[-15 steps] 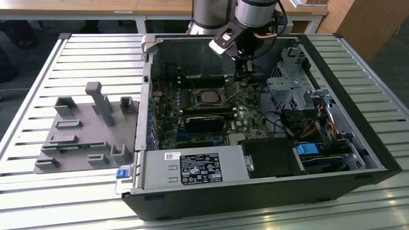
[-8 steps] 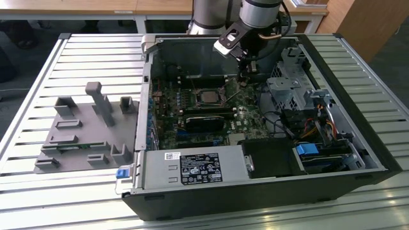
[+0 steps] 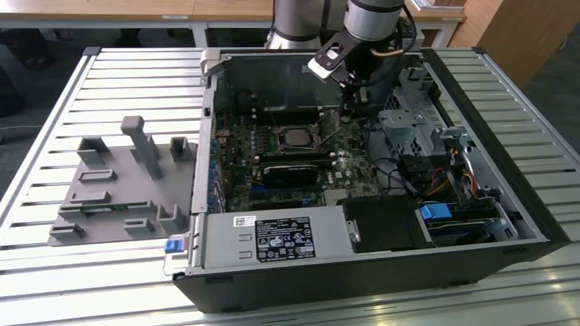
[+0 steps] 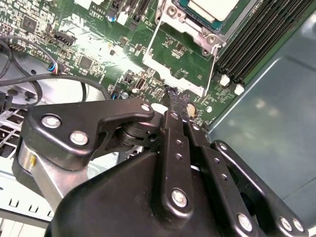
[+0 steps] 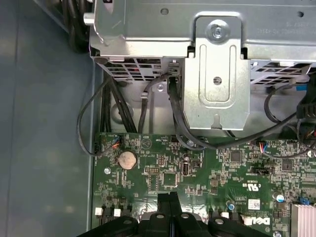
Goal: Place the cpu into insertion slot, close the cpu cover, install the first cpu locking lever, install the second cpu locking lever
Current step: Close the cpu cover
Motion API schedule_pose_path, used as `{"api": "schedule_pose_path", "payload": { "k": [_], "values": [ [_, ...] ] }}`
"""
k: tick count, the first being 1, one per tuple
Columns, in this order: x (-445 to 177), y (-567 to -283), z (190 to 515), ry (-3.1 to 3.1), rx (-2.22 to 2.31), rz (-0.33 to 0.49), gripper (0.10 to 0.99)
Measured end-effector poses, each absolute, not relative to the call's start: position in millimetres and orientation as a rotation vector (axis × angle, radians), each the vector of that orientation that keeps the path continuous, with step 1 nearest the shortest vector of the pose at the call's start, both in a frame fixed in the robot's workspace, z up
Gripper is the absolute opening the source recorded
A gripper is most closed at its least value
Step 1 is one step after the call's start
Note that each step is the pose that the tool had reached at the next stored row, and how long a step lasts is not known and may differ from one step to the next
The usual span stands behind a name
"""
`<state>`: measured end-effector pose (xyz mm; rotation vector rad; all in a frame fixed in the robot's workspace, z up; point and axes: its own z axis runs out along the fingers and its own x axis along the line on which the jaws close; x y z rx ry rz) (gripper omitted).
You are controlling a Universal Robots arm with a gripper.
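Slatted bench [image 3: 136, 75], open PC case [image 3: 363, 285]: cpu [image 4: 213, 7] sits in the insertion slot [image 4: 193, 29], just beyond the fingers [image 4: 174, 116], which are pressed together w/ tips at the raised cpu cover [image 4: 163, 70]. Step 1 looks done; cover not yet down, both locking levers left to do.

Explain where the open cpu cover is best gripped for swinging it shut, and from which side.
Grip the cpu cover by its free edge, the bar farthest from the cpu. It lies swung open, hinged beside the chip, so approach from the side away from it, where the gripper sits.
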<state>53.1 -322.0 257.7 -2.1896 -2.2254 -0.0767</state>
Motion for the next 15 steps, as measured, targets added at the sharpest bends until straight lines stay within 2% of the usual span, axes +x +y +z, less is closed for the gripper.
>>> {"api": "schedule_pose_path", "payload": {
  "k": [15],
  "values": [
    [57.4,-319.1,246.6,-2.224,-2.19,-0.076,0.106]
  ]
}}
